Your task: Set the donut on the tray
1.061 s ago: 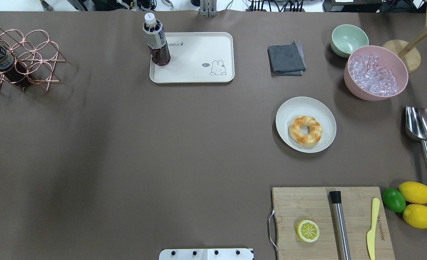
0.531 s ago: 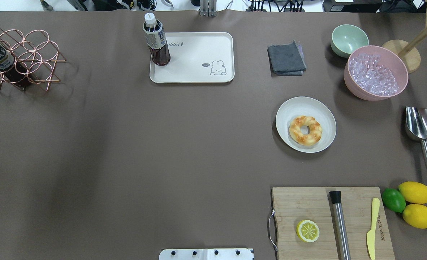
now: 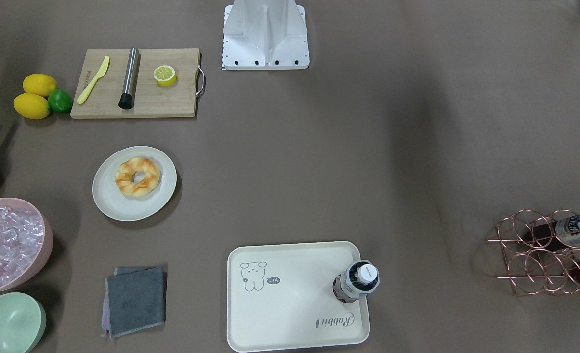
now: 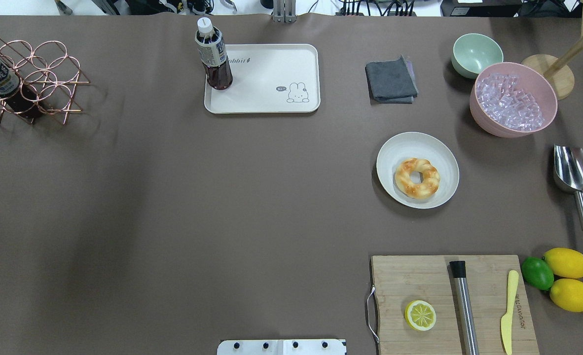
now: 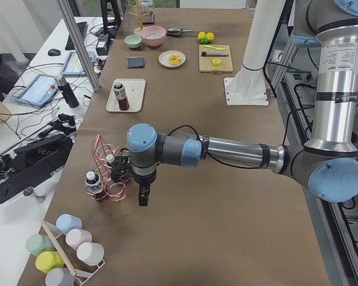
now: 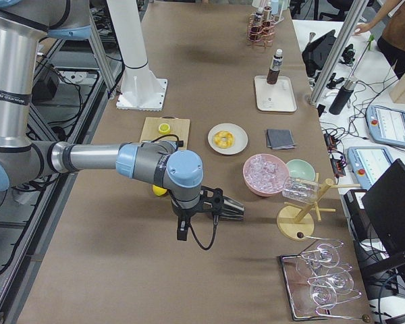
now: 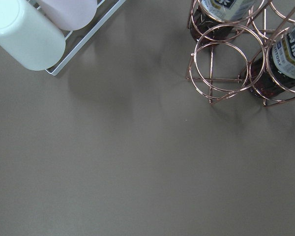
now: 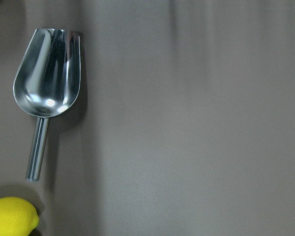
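Nothing has moved: one donut (image 4: 417, 178) on one plate (image 4: 442, 150), one tray (image 4: 262, 96) apart; left gripper (image 5: 118, 173) and right gripper (image 6: 235, 209) openings unclear.

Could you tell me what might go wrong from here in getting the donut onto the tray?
The bottle stands upright in one corner of the tray; an arm coming in low might tip it.
The donut lies on a round plate, so a sideways nudge during the grasp might slide the plate.
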`<state>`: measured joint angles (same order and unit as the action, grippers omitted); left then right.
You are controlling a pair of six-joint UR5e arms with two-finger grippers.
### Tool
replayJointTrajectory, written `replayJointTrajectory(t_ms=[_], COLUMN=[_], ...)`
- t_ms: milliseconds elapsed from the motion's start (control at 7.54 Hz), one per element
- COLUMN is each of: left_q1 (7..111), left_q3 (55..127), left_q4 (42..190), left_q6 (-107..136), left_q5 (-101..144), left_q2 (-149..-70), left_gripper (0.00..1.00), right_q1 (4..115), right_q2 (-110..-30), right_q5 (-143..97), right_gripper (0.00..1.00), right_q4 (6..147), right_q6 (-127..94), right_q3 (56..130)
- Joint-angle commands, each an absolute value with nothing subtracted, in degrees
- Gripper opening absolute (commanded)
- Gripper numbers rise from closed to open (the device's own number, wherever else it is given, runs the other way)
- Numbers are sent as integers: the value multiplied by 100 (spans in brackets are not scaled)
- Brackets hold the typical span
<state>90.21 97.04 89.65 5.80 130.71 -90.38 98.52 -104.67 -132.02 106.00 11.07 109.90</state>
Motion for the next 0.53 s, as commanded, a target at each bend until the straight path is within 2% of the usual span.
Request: replayJointTrajectory(t_ms=[0,398], left_q1=[9018,9026], left_q3=[9721,9729], left_q4=[8956,8947], left_q6=[580,580], left_q5=[13078,13078], left_q2=[-9035,-9044], left_gripper=[99,99], right_q1=[9853,9853], right_q2=[-10468,-10485], right_q5=[-13210,-13271], right_gripper=[100,100], right_q4=[10600,10600], right_q6=[1099,1090], right_q3=[10978,10995])
